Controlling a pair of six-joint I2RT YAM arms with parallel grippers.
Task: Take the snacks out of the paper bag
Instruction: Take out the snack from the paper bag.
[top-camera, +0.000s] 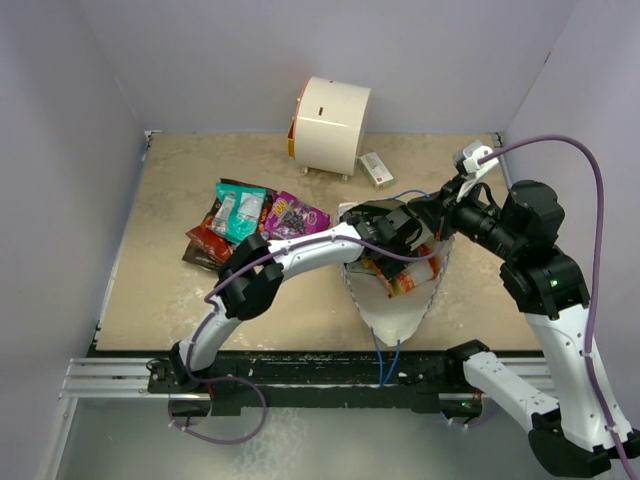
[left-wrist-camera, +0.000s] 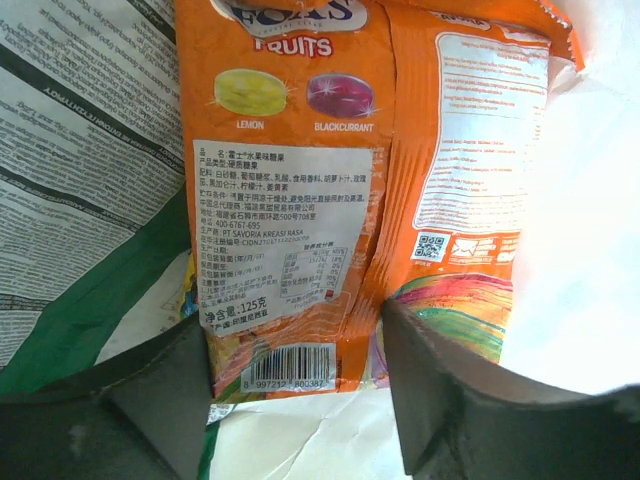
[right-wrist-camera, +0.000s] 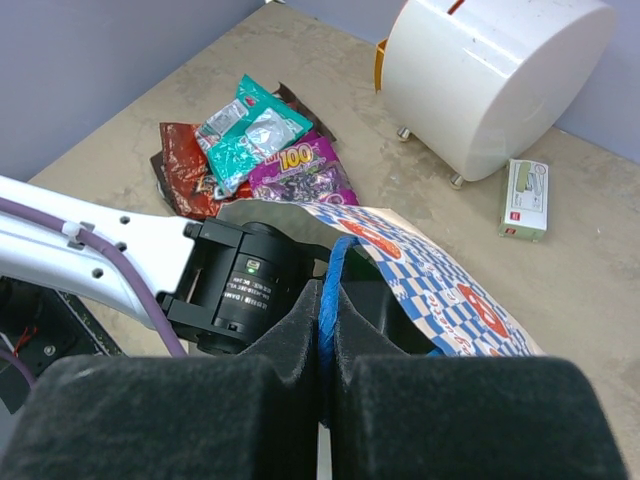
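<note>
Both fingers of the left gripper (left-wrist-camera: 292, 345) stand spread deep in the bag (top-camera: 392, 318), one at each side of the lower edge of an orange packet (left-wrist-camera: 290, 190); whether they touch it I cannot tell. A green-and-white packet (left-wrist-camera: 70, 210) lies just left of it. The right gripper (right-wrist-camera: 327, 300) is pressed together on the blue handle (right-wrist-camera: 336, 262), the bag's rim raised there. The bag rests on the table (top-camera: 160, 290). Near its left side teal (top-camera: 240, 208), purple (top-camera: 296, 216) and brown (top-camera: 205, 245) packets lie heaped, touching. Farther back stand a white cylinder (top-camera: 330, 122) and a small box (top-camera: 376, 168)
</note>
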